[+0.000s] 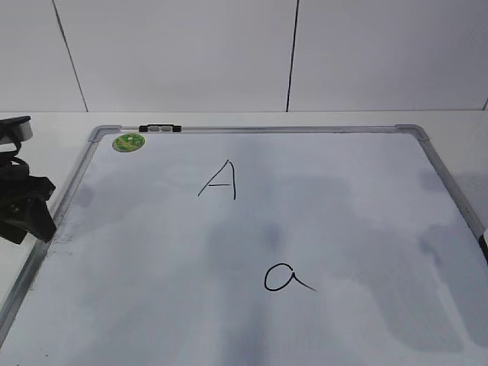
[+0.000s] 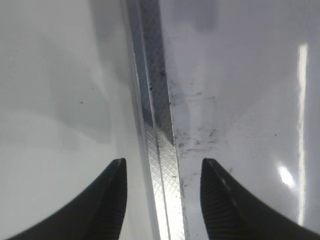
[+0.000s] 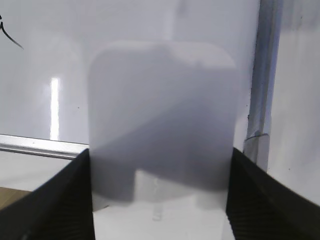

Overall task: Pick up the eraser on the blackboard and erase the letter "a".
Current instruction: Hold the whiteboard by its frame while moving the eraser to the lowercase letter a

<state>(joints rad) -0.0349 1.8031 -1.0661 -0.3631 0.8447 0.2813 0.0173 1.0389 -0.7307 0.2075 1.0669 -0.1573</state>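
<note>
The blackboard (image 1: 343, 191) is a white board in a grey metal frame, lying flat. The letter "a" (image 1: 286, 278) sits low on it, right of centre; only its tail (image 3: 11, 37) shows in the right wrist view. The eraser (image 3: 162, 110), a white block with rounded corners, stands between the jaws of my right gripper (image 3: 160, 151), which is shut on its two sides near the board's right frame (image 3: 262, 75). The eraser is almost out of the exterior view, only a sliver showing at the right edge. My left gripper (image 2: 162, 170) is open and empty, straddling the board's left frame (image 2: 160, 145).
A capital "A" (image 1: 221, 181) is written above the "a". A round green sticker (image 1: 128, 142) and a black-and-silver clip (image 1: 160, 128) sit at the board's top left. The left arm (image 1: 23, 202) rests at the board's left edge. A white wall stands behind.
</note>
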